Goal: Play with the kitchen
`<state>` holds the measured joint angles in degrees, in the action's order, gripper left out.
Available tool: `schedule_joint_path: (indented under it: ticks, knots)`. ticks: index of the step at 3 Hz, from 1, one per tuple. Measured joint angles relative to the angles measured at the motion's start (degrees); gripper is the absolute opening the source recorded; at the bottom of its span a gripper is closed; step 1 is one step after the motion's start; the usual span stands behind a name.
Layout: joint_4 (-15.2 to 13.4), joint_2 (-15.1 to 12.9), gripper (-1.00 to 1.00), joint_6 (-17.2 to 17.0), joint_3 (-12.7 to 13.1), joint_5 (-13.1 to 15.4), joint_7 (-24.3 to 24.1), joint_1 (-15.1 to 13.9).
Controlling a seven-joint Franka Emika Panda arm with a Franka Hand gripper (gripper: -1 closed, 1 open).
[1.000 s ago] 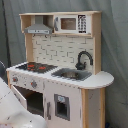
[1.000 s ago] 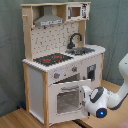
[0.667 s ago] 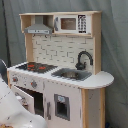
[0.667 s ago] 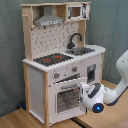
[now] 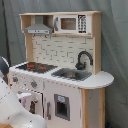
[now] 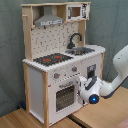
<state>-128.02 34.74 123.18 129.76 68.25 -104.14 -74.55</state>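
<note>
The kitchen (image 5: 65,50) is a tall toy of pale wood and white panels, seen in both exterior views (image 6: 50,37). It has a black-red hob (image 6: 52,59), a black faucet (image 6: 75,39) over a sink (image 6: 82,50), and a grey hood (image 6: 49,20). The oven door (image 6: 65,96) stands nearly flush with the front. My gripper (image 6: 85,86) is pressed close to the door's right edge, near the middle of the kitchen's front. In the first exterior view only the white arm (image 5: 12,107) shows, at the lower left, covering part of the oven door (image 5: 29,102).
A toy microwave (image 5: 70,23) sits on the top shelf. A white cupboard door (image 5: 62,106) is below the sink. The kitchen stands on a wooden surface (image 6: 100,116). A grey-green curtain (image 6: 112,25) hangs behind it.
The oven door has swung from open to nearly shut. My arm has moved in toward the kitchen front with it.
</note>
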Motion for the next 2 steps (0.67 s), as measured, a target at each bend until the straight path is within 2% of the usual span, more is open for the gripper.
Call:
schedule_joint_path:
  ticks: [1, 2]
  knots:
    - [0.0, -0.1, 1.0, 2.8, -2.2, 1.9, 0.1, 4.2]
    - [-0.5, -0.1, 1.0, 0.0, -2.3, 2.0, 3.9, 8.5]
